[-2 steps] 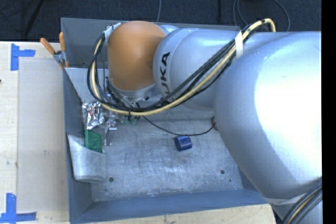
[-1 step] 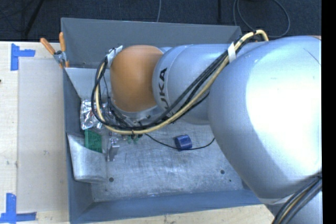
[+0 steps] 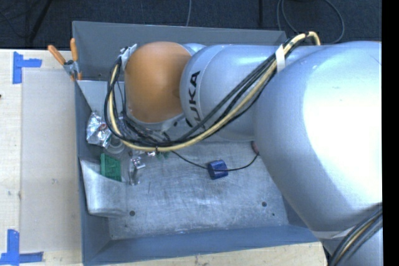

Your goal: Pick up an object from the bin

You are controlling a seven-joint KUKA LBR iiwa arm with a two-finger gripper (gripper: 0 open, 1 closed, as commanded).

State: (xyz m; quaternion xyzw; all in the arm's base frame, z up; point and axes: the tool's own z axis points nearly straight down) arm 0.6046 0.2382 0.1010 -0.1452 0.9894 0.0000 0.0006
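Though the gripper (image 3: 134,172) hangs beside a green object (image 3: 111,166) at left — its opening cannot be told.

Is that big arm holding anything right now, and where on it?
It cannot be told. The jaws hang beside a small green object at the bin's left, and the arm hides what lies between them.

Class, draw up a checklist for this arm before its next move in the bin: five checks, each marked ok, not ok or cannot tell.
1. Gripper low inside the bin, at its left: ok.
2. Pickable thing nearby, green block right beside gripper: ok.
3. Nothing held already: cannot tell.
4. Crumpled foil clear of the arm: cannot tell.
5. Blue piece on its wire lies apart, mid-bin: ok.
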